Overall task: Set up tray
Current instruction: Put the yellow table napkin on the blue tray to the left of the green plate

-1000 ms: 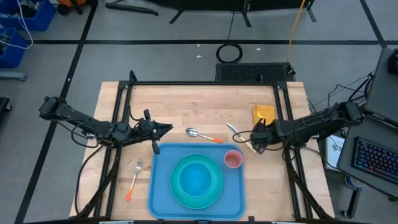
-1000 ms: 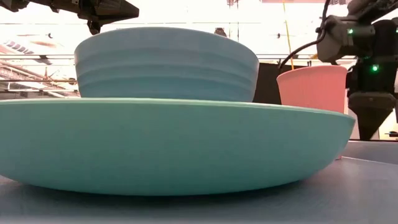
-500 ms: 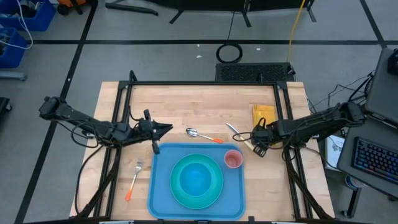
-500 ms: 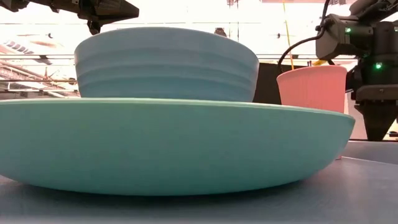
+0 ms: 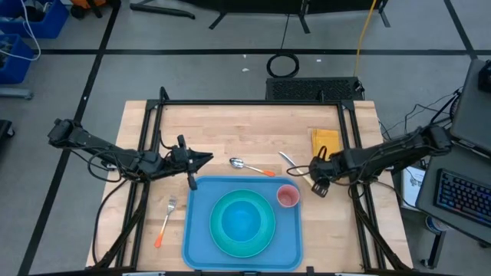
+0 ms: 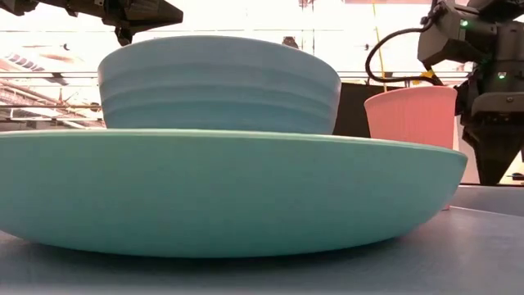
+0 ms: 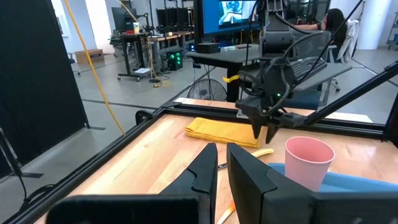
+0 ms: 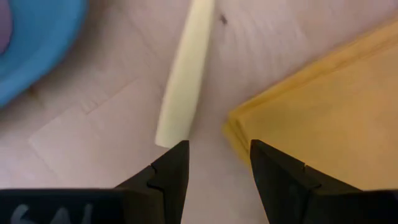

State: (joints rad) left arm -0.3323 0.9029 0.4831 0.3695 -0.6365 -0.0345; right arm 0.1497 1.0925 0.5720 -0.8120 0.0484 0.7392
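Tray (image 5: 198, 230) sits at the near middle of our wooden worktop (image 5: 230, 134) carrying plate, bowl and pink cup (image 5: 288, 197), while our right claw (image 5: 315, 184) hangs open over a pale-yellow-handled utensil (image 8: 183, 74) beside the napkin (image 5: 324, 139), left claw (image 5: 209, 158) closed, empty.

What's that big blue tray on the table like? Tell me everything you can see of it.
The tray is a large, flat blue rectangle with rounded corners and a low raised rim; it looks like plastic. It lies flat on the wooden table, at its near edge, about midway across. On it sit a turquoise plate holding a matching bowl, and a pink cup stands upright in its far right corner. Neither gripper touches it.
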